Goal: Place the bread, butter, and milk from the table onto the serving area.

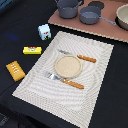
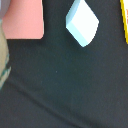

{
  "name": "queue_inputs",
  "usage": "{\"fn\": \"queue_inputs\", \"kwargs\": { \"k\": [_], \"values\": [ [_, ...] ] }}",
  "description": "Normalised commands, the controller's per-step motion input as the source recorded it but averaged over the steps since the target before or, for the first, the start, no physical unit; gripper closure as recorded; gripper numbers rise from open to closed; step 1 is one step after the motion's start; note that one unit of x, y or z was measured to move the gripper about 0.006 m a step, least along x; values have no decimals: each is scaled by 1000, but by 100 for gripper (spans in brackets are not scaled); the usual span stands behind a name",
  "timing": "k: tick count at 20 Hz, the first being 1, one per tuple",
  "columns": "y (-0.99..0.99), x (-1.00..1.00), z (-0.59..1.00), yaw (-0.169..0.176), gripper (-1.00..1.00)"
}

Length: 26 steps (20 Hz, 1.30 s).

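Note:
In the exterior view the milk (image 1: 44,32), a white carton with green and red print, stands upright on the dark table just off the placemat's far left corner. The yellow butter box (image 1: 32,50) lies nearer, left of the mat. The orange-brown dotted bread (image 1: 15,70) lies nearer still, at the left. The serving area, a beige striped placemat (image 1: 95,70), holds a plate, a knife and a fork. The wrist view looks down on the milk (image 2: 82,22) and a sliver of the butter (image 2: 125,20). A gripper finger shows at the left edge of the wrist view.
A round tan plate (image 1: 67,64) sits mid-mat between a knife (image 1: 80,56) and a fork (image 1: 65,80), both orange-handled. A brownish-pink board (image 1: 107,30) with two grey pots (image 1: 90,14) lies beyond the mat; its corner shows in the wrist view (image 2: 22,20).

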Motion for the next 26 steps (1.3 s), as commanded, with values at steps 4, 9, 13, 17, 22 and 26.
{"fn": "queue_inputs", "kwargs": {
  "k": [4,9,13,17,22,26],
  "values": [
    [-199,17,-146,0,-100],
    [-714,-24,-262,-1,-100],
    [-512,26,-309,-3,-100],
    [-595,10,-301,-16,-100],
    [-654,25,-219,-4,-100],
    [-698,-11,-246,0,-100]
  ]
}}
